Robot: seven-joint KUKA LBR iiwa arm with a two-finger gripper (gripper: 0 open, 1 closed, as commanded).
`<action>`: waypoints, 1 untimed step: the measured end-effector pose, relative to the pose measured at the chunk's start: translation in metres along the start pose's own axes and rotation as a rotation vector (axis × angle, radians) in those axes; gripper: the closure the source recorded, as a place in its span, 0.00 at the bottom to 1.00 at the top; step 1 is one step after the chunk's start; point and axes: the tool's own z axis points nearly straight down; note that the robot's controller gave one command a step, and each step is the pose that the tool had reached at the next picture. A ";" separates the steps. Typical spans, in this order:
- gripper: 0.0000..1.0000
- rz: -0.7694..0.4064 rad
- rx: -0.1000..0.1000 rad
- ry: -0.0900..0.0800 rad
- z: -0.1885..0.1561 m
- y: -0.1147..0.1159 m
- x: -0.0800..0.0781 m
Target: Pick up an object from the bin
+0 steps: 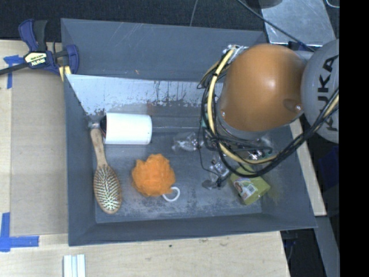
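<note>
You see the gripper (214, 176) over the right side of the bin (144, 51), just beside a green box (252, 190). To its left lie an orange pouf (153, 175), a hairbrush (106, 186) and a white roll (127, 128).

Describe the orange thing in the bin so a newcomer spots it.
Start at the grey bin and look at its floor, left of the middle. Right of the wooden brush and below the white roll lies a pouf. It is the only bright orange, frilly ball, with a white loop at its lower right.
</note>
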 end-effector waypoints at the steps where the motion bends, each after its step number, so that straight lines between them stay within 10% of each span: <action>1: 0.00 -0.239 -0.002 0.000 0.054 0.015 -0.033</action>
